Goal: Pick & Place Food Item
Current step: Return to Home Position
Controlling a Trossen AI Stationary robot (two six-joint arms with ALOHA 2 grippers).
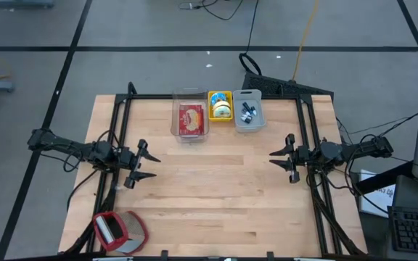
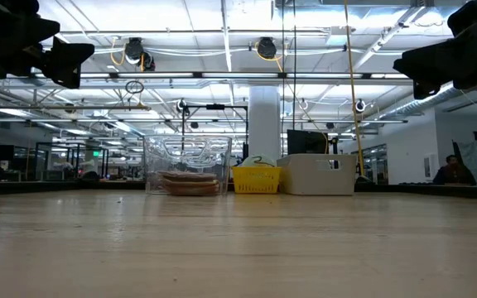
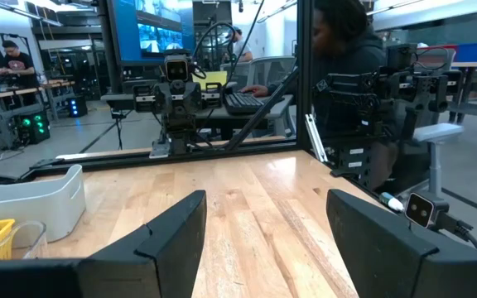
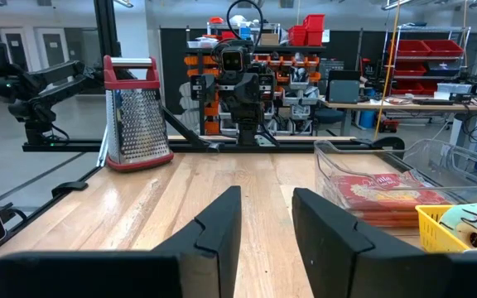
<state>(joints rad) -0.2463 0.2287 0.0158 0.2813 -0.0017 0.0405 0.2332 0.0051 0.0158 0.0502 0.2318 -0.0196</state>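
Observation:
A red food packet (image 1: 191,119) lies in a clear tub (image 1: 190,134) at the table's far edge, and shows in the right wrist view as the packet (image 4: 379,194). Right of it stand a yellow basket (image 1: 220,106) with a yellow-and-white item and a white bin (image 1: 249,110) with dark items. My left gripper (image 1: 154,166) hovers level by the table's left edge, open, with nothing between its fingers (image 3: 172,236). My right gripper (image 1: 272,157) hovers level by the right edge. Its fingers (image 4: 222,223) stand a narrow gap apart with nothing between them.
A red-handled metal grater (image 1: 115,230) lies at the table's near left corner. Black frame rails (image 1: 122,138) run along both sides of the table. Bare wood (image 1: 216,188) lies between the two grippers. A person (image 3: 346,50) sits beyond the right edge.

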